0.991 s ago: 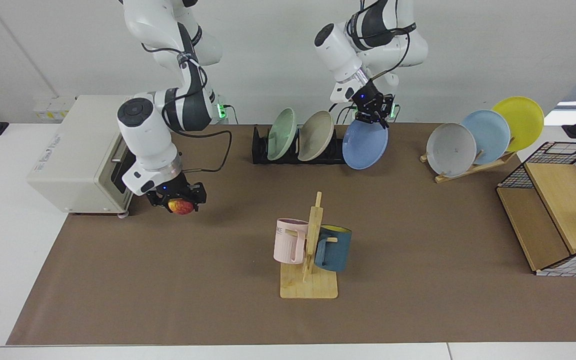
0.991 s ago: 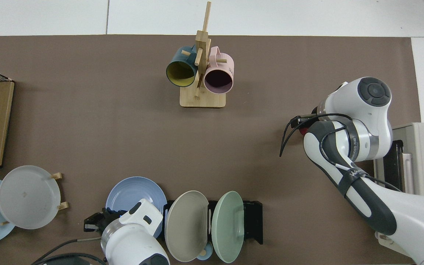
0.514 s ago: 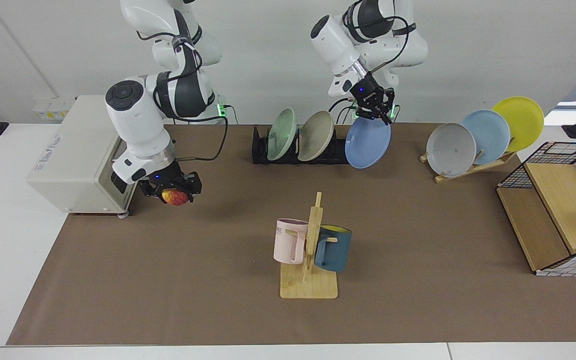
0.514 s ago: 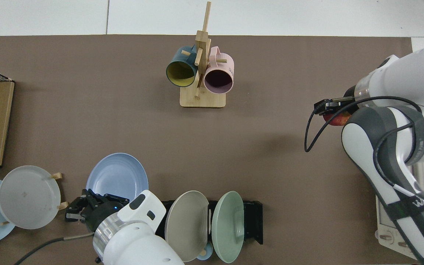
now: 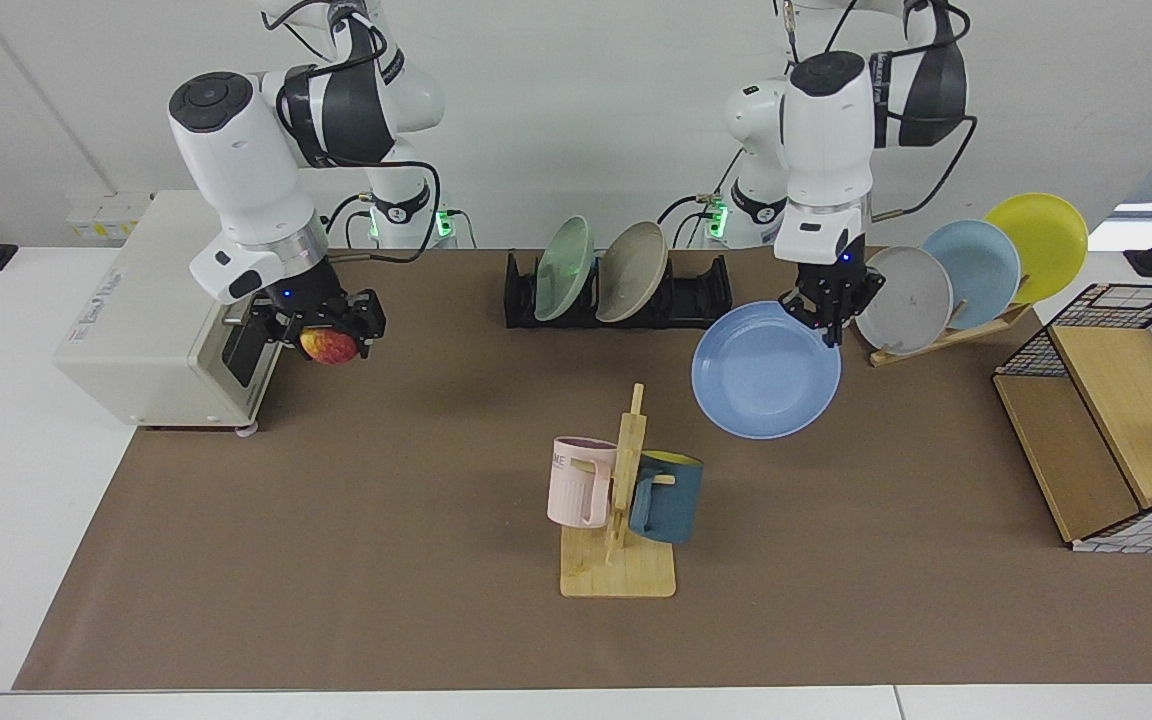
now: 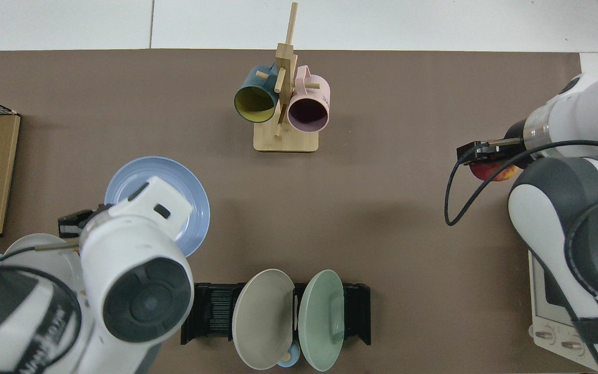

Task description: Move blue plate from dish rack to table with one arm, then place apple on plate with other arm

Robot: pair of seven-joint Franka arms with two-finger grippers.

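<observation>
Above the brown-matted table (image 5: 336, 560), the blue plate (image 5: 764, 372) was found carried clear of the dish rack (image 5: 681, 300), pinched by the left gripper (image 5: 829, 318), while the apple (image 5: 328, 346) was raised, clamped in the right gripper (image 5: 321, 322).

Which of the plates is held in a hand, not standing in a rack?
The blue plate, gripped at its rim by the left hand above the table; the others stand in racks.

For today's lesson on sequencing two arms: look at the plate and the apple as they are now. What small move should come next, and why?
Probably the left gripper should lower the blue plate flat onto the table. It grips the plate's rim, the plate hangs tilted in the air, out of the dish rack. The right gripper holds the apple by the toaster oven with nowhere to put it yet.
</observation>
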